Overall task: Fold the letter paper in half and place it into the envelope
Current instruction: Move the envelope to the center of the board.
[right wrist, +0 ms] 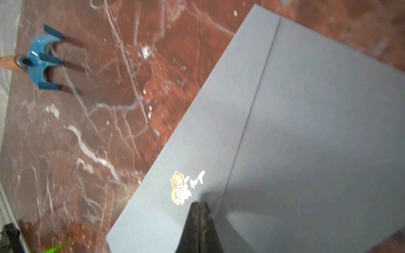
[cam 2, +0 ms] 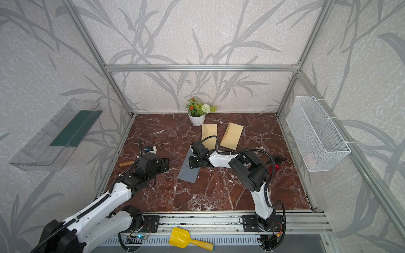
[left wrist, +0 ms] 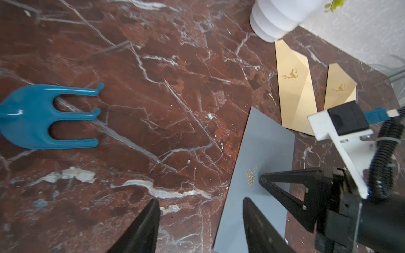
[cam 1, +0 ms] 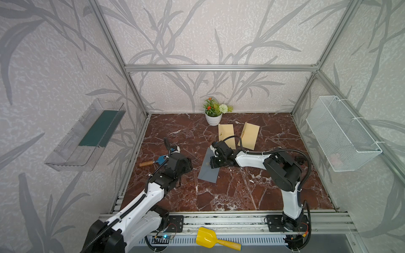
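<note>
Marble-patterned in dark red with white veins, the worktop (cam 1: 241, 192) carries the grey-blue letter paper (cam 1: 208, 174) (cam 2: 188, 174) close to its centre, lying flat and turned at a slant so that its long sides run from about 1 o'clock to 7 o'clock. A gold rose print (right wrist: 178, 188) sits near the sheet's 9 o'clock long edge, and a straight line runs along the sheet at a slant to that edge; whether it is a fold or the rim of an upper layer cannot be told. The right claw (right wrist: 198, 204) is closed, its two tips pressed together with nothing between them, and they rest on the paper just beside the rose print. The left claw (left wrist: 200, 200) stands at the paper's 9 o'clock side with its fingers well apart and nothing held: in the left wrist view one finger (left wrist: 252, 219) lies over the paper's edge and the other over bare marble, and neither touches the surface. Two tan envelopes (cam 1: 226, 135) (cam 1: 251, 135) lie side by side toward 1 o'clock, apart from each other, each bearing a small gold deer mark. A white flower pot (cam 1: 213, 119) stands at 12 o'clock against the back wall, touching or just beside the nearer envelope's corner. A blue garden fork (cam 1: 162, 160) with a wooden handle lies at 9 o'clock, and a yellow scoop (cam 1: 208, 237) rests on the rail at 6 o'clock.
</note>
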You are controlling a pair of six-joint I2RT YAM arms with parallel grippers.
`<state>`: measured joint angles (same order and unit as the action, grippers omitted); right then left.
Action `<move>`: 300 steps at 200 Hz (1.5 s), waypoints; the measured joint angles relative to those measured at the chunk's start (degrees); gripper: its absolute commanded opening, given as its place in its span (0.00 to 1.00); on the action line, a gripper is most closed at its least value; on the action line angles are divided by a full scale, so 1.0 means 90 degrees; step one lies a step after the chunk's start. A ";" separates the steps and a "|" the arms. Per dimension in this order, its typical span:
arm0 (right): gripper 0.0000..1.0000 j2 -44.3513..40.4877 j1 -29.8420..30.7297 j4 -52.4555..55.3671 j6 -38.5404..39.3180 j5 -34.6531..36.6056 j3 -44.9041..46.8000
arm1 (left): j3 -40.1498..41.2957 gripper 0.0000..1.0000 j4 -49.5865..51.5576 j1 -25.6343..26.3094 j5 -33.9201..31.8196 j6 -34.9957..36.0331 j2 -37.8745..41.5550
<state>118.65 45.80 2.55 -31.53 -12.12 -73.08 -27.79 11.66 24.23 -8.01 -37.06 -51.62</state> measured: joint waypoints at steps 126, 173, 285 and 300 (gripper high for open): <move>0.01 0.1409 -0.0036 0.0733 0.0294 -0.0095 -0.2295 | 0.0063 0.63 0.0328 -0.0160 -0.0294 0.0114 0.0537; 0.20 0.1333 -0.0049 0.0498 0.0306 -0.0143 -0.2106 | 0.0061 0.64 0.0345 -0.0187 -0.0367 0.0226 0.0493; 0.99 -0.2715 -0.0532 0.0464 0.1766 0.0464 0.0095 | -0.0209 0.81 -0.0486 -0.0593 -0.1787 0.1688 0.0520; 0.99 -0.3682 -0.0962 0.0294 0.1972 0.0801 0.0940 | -0.0175 0.86 -0.0857 -0.0780 -0.1926 0.2008 0.0464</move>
<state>85.52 37.15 5.19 -13.78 -4.91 -64.62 -29.36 3.95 17.21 -25.34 -18.98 -47.44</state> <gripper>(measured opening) 0.990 0.825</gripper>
